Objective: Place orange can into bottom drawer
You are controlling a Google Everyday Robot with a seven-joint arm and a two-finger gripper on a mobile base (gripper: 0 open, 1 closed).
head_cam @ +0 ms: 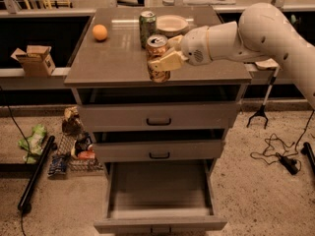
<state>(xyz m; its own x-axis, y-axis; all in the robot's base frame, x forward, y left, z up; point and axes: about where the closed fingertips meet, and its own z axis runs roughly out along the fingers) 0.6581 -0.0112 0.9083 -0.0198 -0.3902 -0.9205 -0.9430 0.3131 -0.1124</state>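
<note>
The orange can (157, 58) is held in my gripper (164, 59) above the front part of the cabinet top (113, 63), lifted a little and upright. The gripper's pale fingers (162, 63) are shut around the can's body; its silver top shows. The arm comes in from the right. The bottom drawer (160, 195) is pulled open below, empty inside, directly under and in front of the can.
A green can (147, 26) and a pale bowl (172, 24) stand at the back of the top. A round orange fruit (100, 32) lies at the left. Two upper drawers (158, 117) are shut. A cardboard box (33, 60) and litter (74, 141) are at the left; cables (280, 154) at the right.
</note>
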